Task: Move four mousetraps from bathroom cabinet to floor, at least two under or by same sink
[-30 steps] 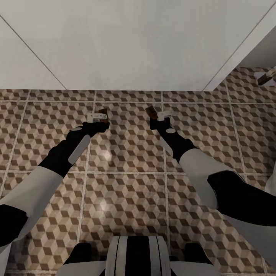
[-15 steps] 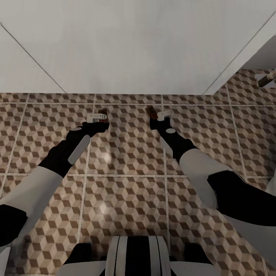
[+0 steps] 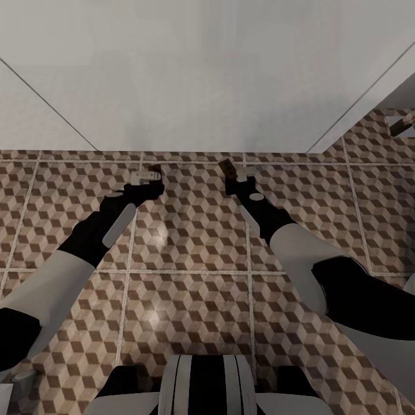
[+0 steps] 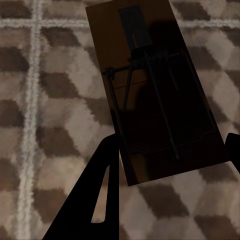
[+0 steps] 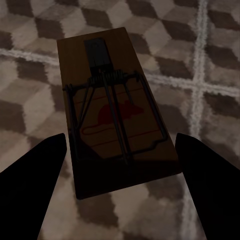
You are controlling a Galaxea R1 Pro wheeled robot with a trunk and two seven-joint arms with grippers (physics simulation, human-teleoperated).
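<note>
1. Against the head pictures from a second and half a second ago, the whole view has shifted: the white wall panel (image 3: 190, 75) now reaches lower in the picture and its joint with the bathroom floor (image 3: 190, 276) sits further down. That is the camera's own move. Both arms keep the same pose relative to each other, stretched forward over the cube-patterned tiles.

2. In the head view the left claw (image 3: 151, 177) holds a small brown slab, the left mousetrap (image 3: 154, 169), near the far edge of the floor, just short of the wall. The right claw (image 3: 235, 177) holds the right mousetrap (image 3: 227, 167) at about the same depth, the two traps well apart with no tile joint between them.

3. The left wrist view adds what the head view is too coarse to give: the left mousetrap (image 4: 155, 92) shows its spring, wire bar and dark catch plate, and one dark finger (image 4: 102, 185) lies against its long edge. The other finger barely shows at the frame's border, so the claw looks closed on the trap, though the far contact is hard to confirm.

4. The right wrist view shows the right mousetrap (image 5: 117, 127) with a red mouse print under its wire. It sits between two dark fingers (image 5: 32, 175), which appear spread wider than the slab at this end; the grip point itself lies out of sight.

5. At the far right edge of the head view, a small brown and metal object (image 3: 402, 124) lies on the floor, too blurred to name.
</note>
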